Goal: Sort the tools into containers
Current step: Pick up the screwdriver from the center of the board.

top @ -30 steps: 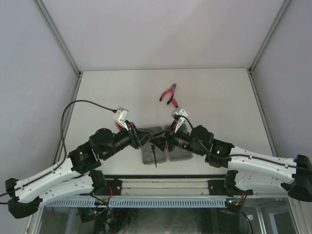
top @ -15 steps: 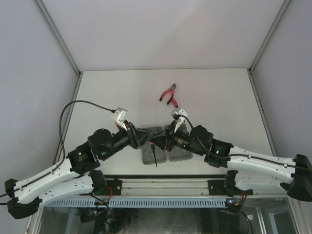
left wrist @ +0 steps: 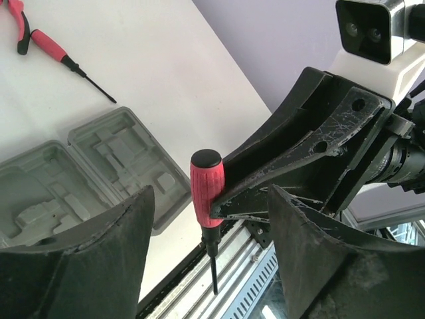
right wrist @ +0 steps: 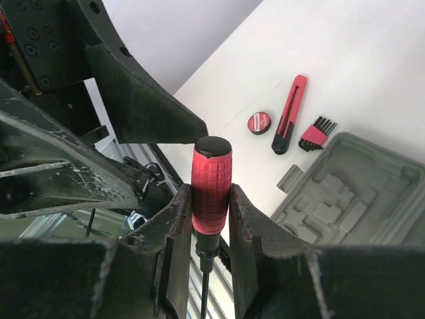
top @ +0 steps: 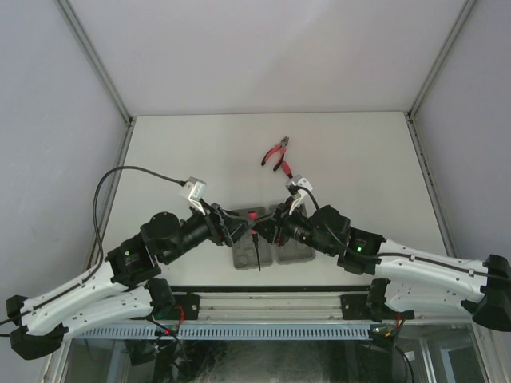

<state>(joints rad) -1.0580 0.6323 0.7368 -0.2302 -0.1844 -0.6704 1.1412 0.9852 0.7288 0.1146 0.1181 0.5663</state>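
My right gripper (right wrist: 211, 199) is shut on the red handle of a long thin screwdriver (right wrist: 211, 183). It holds it upright, shaft down, above the open grey tool case (top: 294, 254). The screwdriver shows between both grippers in the top view (top: 254, 217). My left gripper (left wrist: 211, 194) is open, its jaws wide on either side of the screwdriver (left wrist: 207, 186) without touching it. The red-handled pliers (top: 278, 153) lie on the table behind the case. A red disc (right wrist: 259, 122), a short red-black tool (right wrist: 290, 113) and a comb-like piece (right wrist: 317, 133) lie beside the case (right wrist: 352, 193).
A second thin red-handled screwdriver (left wrist: 66, 58) lies next to the pliers (left wrist: 16, 20) beyond the case (left wrist: 113, 159). The table's front rail (top: 263, 307) runs just below the grippers. White walls enclose the table at the back and on both sides.
The two wrists have drawn slightly apart, left wrist to the left, right wrist to the right. The screwdriver's red handle now shows between them; its shaft still hangs down.
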